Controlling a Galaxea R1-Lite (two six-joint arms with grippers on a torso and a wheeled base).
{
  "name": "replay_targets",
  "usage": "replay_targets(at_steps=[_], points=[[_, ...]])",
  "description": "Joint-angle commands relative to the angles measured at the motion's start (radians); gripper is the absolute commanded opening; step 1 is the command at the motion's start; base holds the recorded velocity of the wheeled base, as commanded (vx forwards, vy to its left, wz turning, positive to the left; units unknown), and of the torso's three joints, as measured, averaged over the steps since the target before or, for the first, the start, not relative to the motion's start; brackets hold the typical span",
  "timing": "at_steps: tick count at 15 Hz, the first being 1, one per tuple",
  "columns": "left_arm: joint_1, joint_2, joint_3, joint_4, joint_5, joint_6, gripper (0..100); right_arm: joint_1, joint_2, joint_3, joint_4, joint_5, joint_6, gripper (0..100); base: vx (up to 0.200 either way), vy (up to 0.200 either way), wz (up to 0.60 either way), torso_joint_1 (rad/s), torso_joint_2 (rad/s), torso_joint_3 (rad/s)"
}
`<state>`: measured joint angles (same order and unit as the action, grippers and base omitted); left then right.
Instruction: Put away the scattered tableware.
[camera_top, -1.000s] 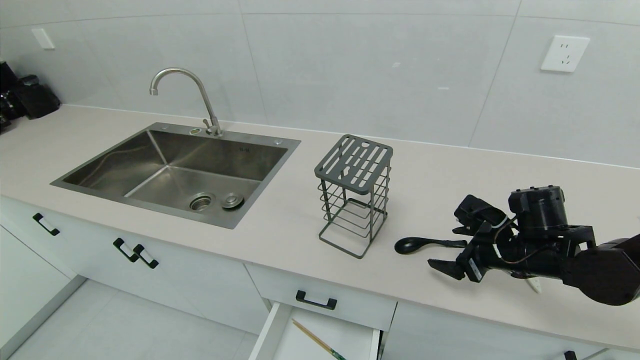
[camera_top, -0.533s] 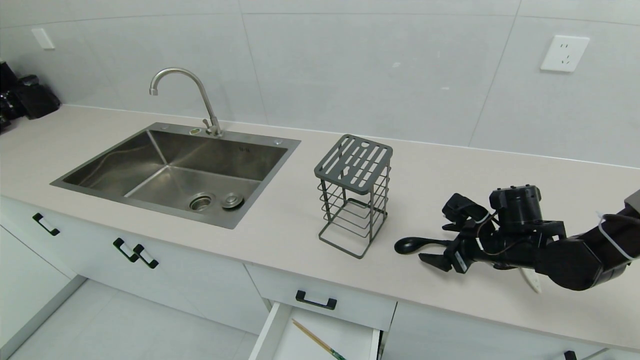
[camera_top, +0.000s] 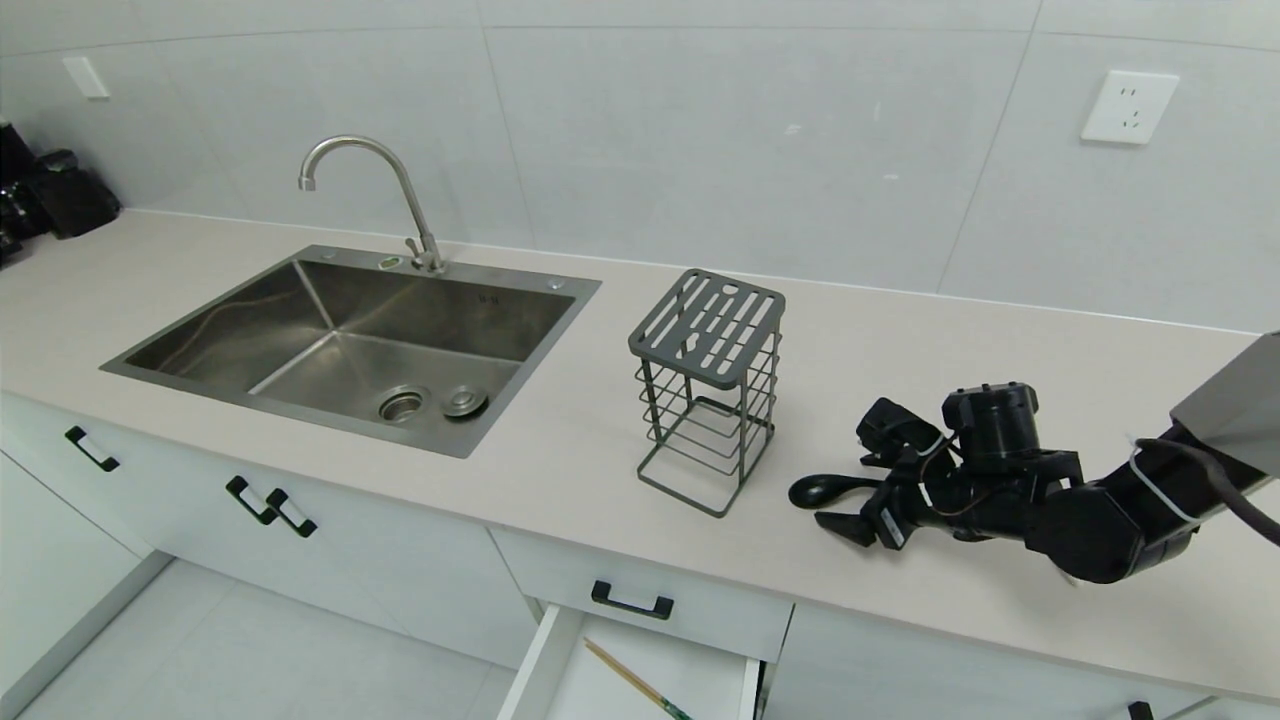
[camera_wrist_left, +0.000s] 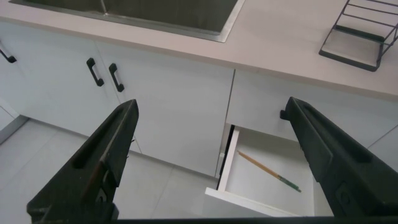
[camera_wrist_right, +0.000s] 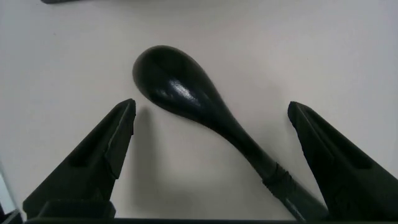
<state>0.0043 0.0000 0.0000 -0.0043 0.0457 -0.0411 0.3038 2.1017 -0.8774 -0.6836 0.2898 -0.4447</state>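
Since the right gripper (camera_top: 850, 492) has advanced to the black spoon (camera_top: 815, 490), jaws spread either side of its handle, a pinch looks due next.

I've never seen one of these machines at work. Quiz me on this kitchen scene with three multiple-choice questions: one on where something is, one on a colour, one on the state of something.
1. Where does the spoon lie?
A. In the sink
B. On the countertop, to the right of the wire rack
C. In the open drawer

2. What colour is that spoon?
A. White
B. Red
C. Black

3. How does the right gripper stand?
A. Open, with a finger on each side of the spoon
B. Shut on the spoon
C. Shut on nothing

Answers:
1 B: it rests flat on the counter beside the rack.
2 C: the right wrist view shows it glossy black.
3 A: both fingers stand apart from it, with bare counter between.
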Motion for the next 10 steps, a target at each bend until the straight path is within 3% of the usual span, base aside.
replay_targets(at_steps=[1, 4, 5, 10], points=[[0.000, 0.000, 0.000, 0.000, 0.000, 0.000, 100, 0.005, 0.023, -0.002, -0.002, 0.000, 0.000, 100, 0.000, 0.000, 0.00, 0.000, 0.00, 0.000], [0.000, 0.000, 0.000, 0.000, 0.000, 0.000, 100, 0.006, 0.029, 0.005, -0.002, 0.000, 0.001, 100, 0.000, 0.000, 0.00, 0.000, 0.00, 0.000], [0.000, 0.000, 0.000, 0.000, 0.000, 0.000, 100, 0.006, 0.027, 0.005, -0.002, 0.000, 0.001, 0, 0.000, 0.000, 0.00, 0.000, 0.00, 0.000], [0.000, 0.000, 0.000, 0.000, 0.000, 0.000, 100, 0.015, -0.002, 0.055, -0.022, 0.002, -0.002, 0, 0.000, 0.000, 0.00, 0.000, 0.00, 0.000]])
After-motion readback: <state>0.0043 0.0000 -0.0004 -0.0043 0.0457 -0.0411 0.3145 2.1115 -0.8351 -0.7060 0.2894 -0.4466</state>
